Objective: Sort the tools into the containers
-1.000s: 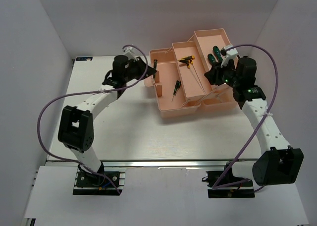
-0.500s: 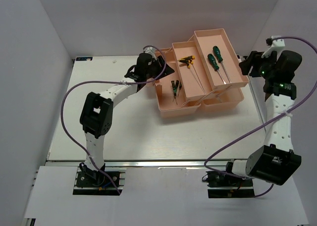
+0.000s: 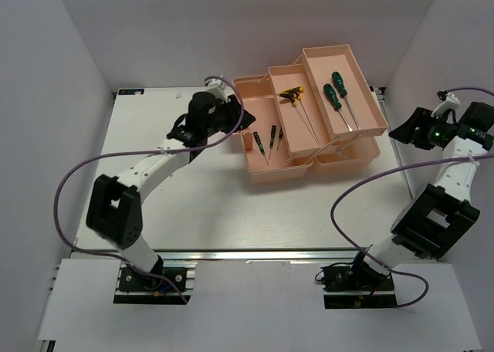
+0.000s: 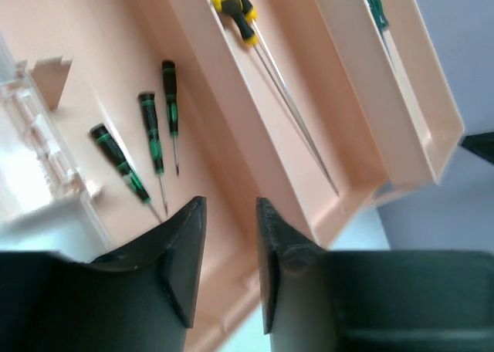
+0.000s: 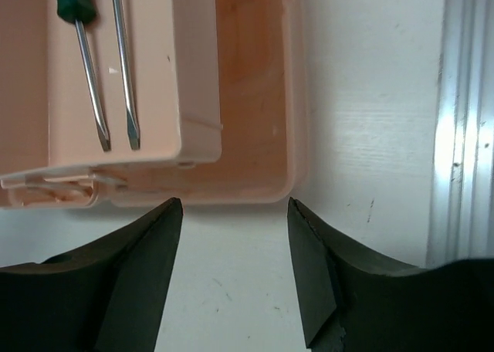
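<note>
The right arm has been drawn back from the salmon-pink plastic toolbox (image 3: 287, 171).
Left gripper (image 4: 229, 213) and right gripper (image 5: 235, 211) are held with fingers apart, empty: tools (image 3: 329, 95) appear sorted by kind.

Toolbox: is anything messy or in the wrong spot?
Nothing stands out. The small screwdrivers, the yellow-handled keys and the green screwdrivers each lie neatly in their own tray of the pink toolbox.

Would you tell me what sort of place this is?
Probably a robotics lab test cell: white panels enclose a white table, a left arm and right arm are bolted at its near edge, and a pink toolbox sits on it.
</note>
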